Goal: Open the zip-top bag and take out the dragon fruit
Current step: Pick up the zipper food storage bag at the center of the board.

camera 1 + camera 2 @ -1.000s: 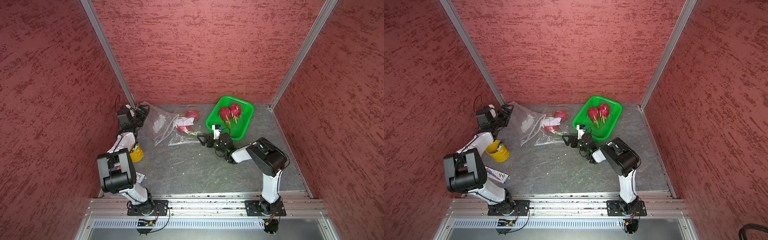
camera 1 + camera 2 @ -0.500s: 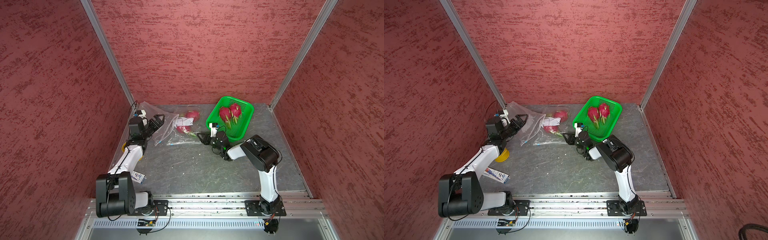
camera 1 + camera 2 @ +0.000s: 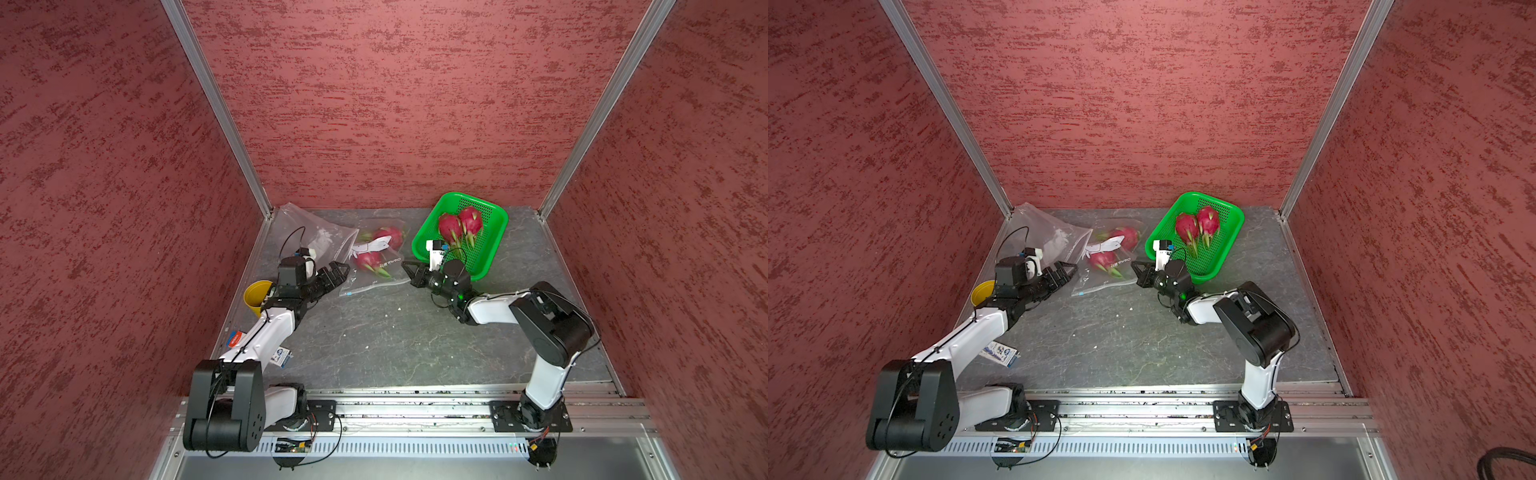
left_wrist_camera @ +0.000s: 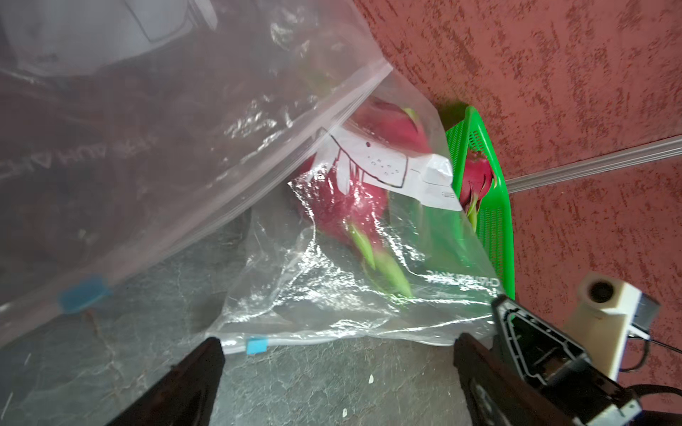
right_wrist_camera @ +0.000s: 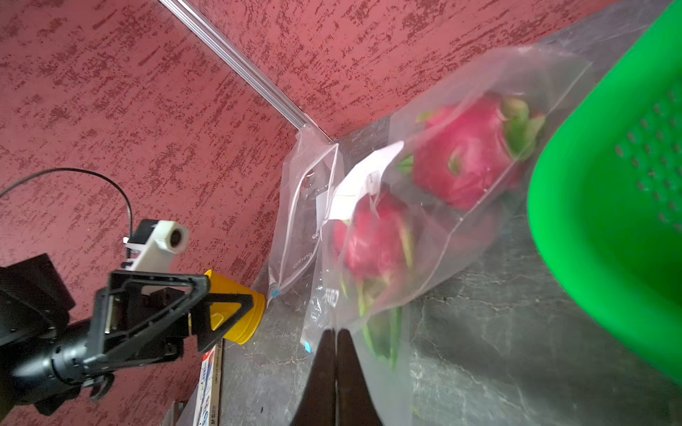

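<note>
While crinkly bag (image 3: 365, 283) wraps oval dragon fruit (image 3: 368, 260), perforated green basket (image 3: 488, 241)

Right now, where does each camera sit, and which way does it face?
Top views: high above the front, looking down on the table; both arms show.
Left wrist: faces the zip-top bag; open left gripper shows.
Right wrist: faces that bag oppositely; right gripper shut on it.
Shared: both wrists see the bagged dragon fruit.
</note>
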`<state>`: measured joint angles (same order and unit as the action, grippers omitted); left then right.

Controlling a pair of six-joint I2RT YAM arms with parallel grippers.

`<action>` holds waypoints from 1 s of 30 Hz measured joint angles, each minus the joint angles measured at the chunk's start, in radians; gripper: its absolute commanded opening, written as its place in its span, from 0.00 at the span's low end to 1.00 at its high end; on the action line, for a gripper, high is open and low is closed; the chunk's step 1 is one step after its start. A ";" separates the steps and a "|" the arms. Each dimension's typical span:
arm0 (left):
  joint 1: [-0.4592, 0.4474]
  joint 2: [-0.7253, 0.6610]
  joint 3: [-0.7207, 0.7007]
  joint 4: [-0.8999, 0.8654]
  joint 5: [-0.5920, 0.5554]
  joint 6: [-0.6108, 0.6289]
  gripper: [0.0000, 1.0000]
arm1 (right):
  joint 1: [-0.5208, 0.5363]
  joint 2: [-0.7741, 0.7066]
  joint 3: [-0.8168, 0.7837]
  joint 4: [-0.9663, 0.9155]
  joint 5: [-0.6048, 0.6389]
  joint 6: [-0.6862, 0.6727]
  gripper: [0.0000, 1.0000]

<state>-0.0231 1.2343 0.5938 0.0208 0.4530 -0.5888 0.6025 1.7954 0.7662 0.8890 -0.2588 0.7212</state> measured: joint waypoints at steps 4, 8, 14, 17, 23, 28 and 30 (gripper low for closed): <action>-0.034 0.009 -0.039 -0.024 0.001 0.008 0.98 | -0.005 -0.053 -0.057 -0.024 0.001 -0.004 0.00; -0.089 0.043 -0.055 -0.035 0.008 0.018 0.95 | -0.013 -0.059 -0.092 -0.043 0.001 -0.003 0.00; -0.140 0.074 -0.127 -0.031 0.004 0.017 0.89 | -0.021 -0.059 -0.111 -0.062 0.001 -0.003 0.00; -0.138 0.072 -0.159 -0.014 -0.012 0.012 0.88 | -0.029 -0.070 -0.122 -0.071 0.002 -0.003 0.00; -0.139 0.079 -0.179 0.053 -0.064 -0.003 0.83 | -0.053 -0.132 -0.169 -0.089 0.016 -0.007 0.00; -0.139 0.140 -0.179 0.150 -0.079 -0.017 0.71 | -0.057 -0.138 -0.172 -0.090 0.016 -0.008 0.00; -0.139 0.172 -0.179 0.194 -0.075 -0.026 0.64 | -0.057 -0.137 -0.172 -0.089 0.016 -0.008 0.00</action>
<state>-0.1623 1.4063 0.4149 0.2146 0.3779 -0.6144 0.5457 1.6585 0.5941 0.8005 -0.2424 0.7136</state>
